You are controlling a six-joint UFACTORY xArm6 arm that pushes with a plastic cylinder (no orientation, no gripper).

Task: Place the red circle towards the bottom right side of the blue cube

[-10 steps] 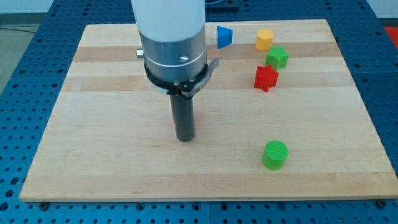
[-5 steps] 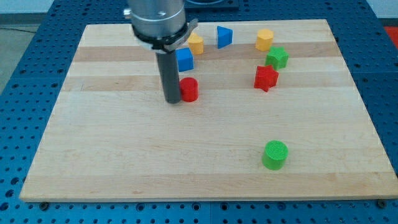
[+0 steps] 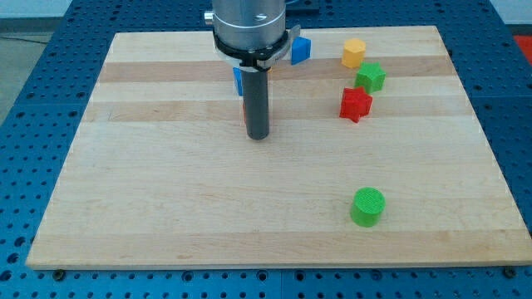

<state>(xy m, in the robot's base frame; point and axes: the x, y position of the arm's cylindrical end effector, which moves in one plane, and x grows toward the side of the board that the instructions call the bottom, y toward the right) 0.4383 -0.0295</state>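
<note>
The arm stands upright over the far middle of the wooden board (image 3: 150, 208), rod pointing straight down, my tip (image 3: 258, 136) on the surface. No jaws here, just the bare rod, holding nothing. The red circle (image 3: 244, 110) shows only as a sliver at the rod's left edge, mostly hidden behind it. The blue cube (image 3: 238, 80) peeks out just beyond, also largely covered. Off right: red star (image 3: 356, 104), green star (image 3: 371, 77), orange block (image 3: 353, 52); a green cylinder (image 3: 367, 206) sits near right.
</note>
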